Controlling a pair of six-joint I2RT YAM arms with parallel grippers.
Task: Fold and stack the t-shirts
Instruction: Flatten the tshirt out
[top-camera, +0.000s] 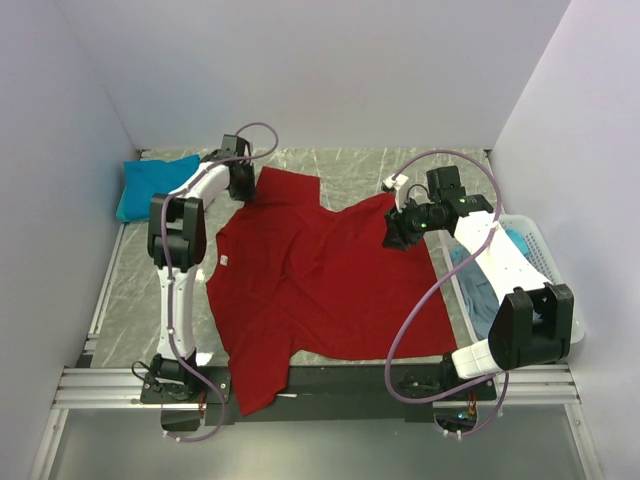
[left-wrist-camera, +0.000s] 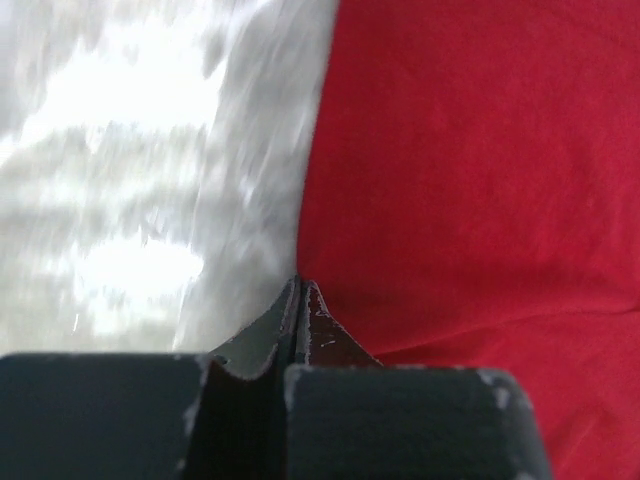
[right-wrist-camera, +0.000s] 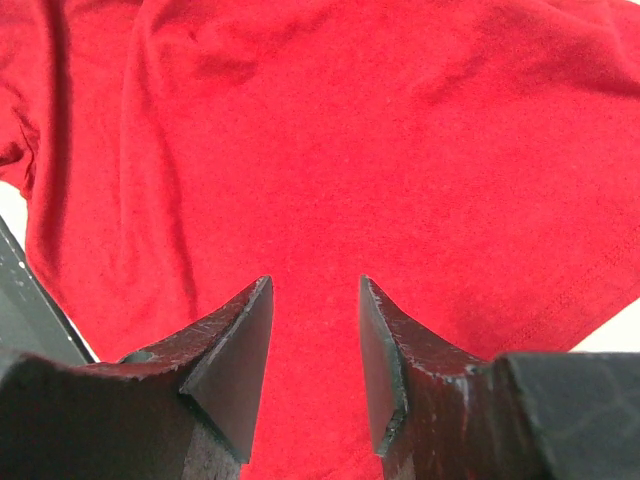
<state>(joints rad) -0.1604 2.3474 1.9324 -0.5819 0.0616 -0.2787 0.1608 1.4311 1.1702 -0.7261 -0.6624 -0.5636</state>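
Red t-shirt (top-camera: 320, 280): spread open across the middle of the desk (top-camera: 130, 300). One lower corner hangs over the near edge, left of centre.
Basket (top-camera: 545, 255): white plastic lattice at the right edge of the desk, just beside the red cloth's right side and partly hidden by the right arm.
Grey-blue t-shirt (top-camera: 478, 285): crumpled at the basket's left wall, on the side nearer the red cloth.
Teal cloth (top-camera: 516, 240): bunched in the far part of the basket; too little shows to tell its shape.
Right end effector (right-wrist-camera: 315, 285): fingers spread with nothing between them, well above the red cloth near its far right corner.
Left end effector (left-wrist-camera: 300, 295): fingers pressed together right at the left border of the red cloth, by the far left sleeve. Whether any cloth is caught between them cannot be told.
Folded teal t-shirt (top-camera: 155, 185): lies in the far left corner of the desk, apart from the red cloth, with the left arm between them.
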